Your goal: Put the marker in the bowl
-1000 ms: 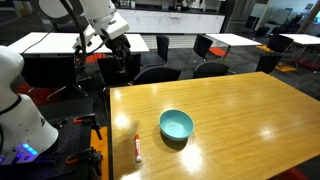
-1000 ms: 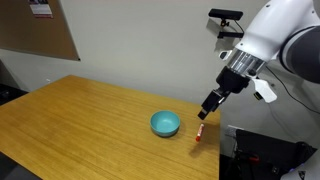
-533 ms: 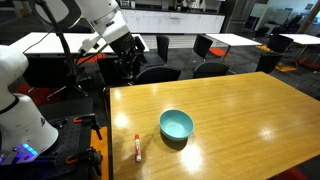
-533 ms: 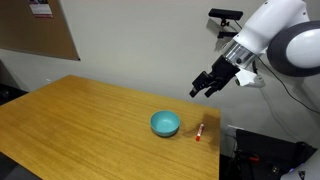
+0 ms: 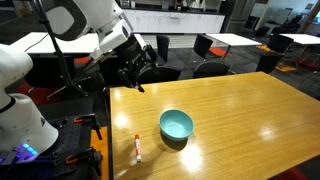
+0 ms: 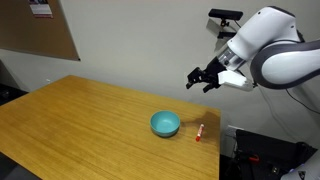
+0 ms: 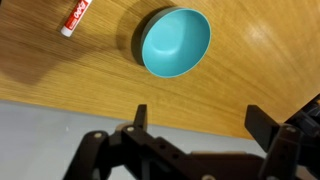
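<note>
The teal bowl (image 5: 176, 124) sits empty on the wooden table (image 5: 240, 110), near its end; it also shows in an exterior view (image 6: 165, 123) and in the wrist view (image 7: 175, 42). The red marker with a white section (image 5: 136, 147) lies flat on the table beside the bowl, close to the table edge; it also shows in an exterior view (image 6: 200, 132) and in the wrist view (image 7: 76, 16). My gripper (image 5: 140, 76) (image 6: 199, 78) is open and empty, high above the table's end (image 7: 200, 118), well apart from the marker and the bowl.
Black office chairs (image 5: 160, 72) stand behind the table's far edge. More tables and chairs (image 5: 235, 42) fill the room behind. A wall with a cork board (image 6: 45, 30) is beyond the table. The robot base (image 5: 20, 120) stands beside the table's end.
My gripper has swung across above the table's end, staying at about the same height. The marker and the bowl have not moved.
</note>
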